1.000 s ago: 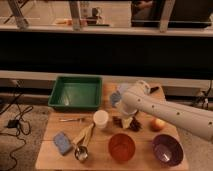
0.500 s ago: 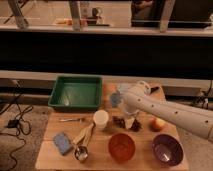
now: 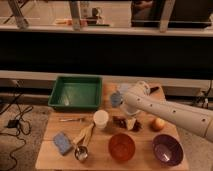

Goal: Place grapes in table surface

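Roughly crosswise grapes (image 3: 122, 121) at table surface (image 3: 102, 152), hand (image 3: 131, 123) at them

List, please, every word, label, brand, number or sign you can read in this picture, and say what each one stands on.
No text can be read anywhere in this view.
The green tray, white cup, orange bowl and purple bowl show no markings.
The robot arm bears only dark dots, no characters.
The gripper, low by the grapes over the table, shows no label.
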Action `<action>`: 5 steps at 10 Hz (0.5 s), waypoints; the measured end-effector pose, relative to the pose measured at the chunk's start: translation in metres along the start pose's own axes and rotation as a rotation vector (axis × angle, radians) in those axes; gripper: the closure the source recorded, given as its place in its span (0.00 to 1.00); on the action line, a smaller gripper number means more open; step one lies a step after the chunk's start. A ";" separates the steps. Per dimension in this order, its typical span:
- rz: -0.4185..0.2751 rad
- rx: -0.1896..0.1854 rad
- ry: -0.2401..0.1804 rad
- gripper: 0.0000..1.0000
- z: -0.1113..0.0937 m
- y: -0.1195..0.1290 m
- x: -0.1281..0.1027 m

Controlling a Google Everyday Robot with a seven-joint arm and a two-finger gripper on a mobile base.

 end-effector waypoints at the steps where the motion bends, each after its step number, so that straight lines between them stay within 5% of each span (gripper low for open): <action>1: 0.015 -0.011 -0.006 0.20 0.001 0.001 0.000; 5: 0.080 -0.045 -0.021 0.20 0.005 0.009 0.007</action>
